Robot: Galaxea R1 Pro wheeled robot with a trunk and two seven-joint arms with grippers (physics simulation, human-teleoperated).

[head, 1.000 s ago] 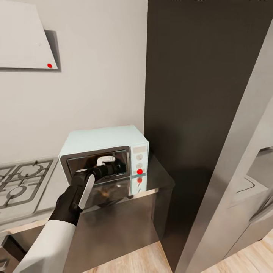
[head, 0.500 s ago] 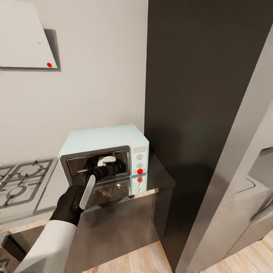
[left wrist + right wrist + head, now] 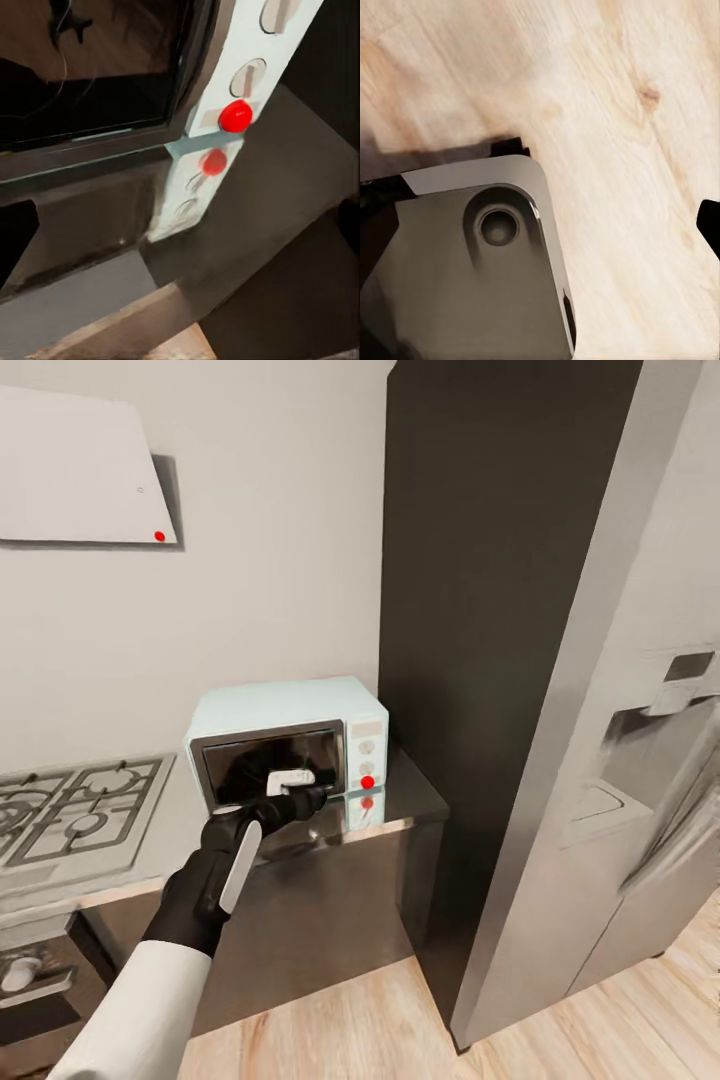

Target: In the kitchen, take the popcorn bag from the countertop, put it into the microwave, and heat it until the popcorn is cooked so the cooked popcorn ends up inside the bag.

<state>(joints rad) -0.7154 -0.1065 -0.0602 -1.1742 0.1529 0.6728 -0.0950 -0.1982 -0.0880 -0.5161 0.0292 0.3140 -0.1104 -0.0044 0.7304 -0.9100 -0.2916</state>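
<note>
Now press the red button [image 3: 367, 783] just right of the left tool [image 3: 308, 797]; grip unclear.

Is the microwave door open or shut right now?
Shut. In the head view the microwave's dark glass door sits flat inside its silver frame, and the left gripper is right in front of it, over the countertop.

Mint-blue microwave [image 3: 290, 745] on grey countertop [image 3: 410, 800]; door seemingly shut.

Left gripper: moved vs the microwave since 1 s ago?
Yes. The left gripper sits lower against the microwave door, near its bottom edge; camera shifted too.
</note>
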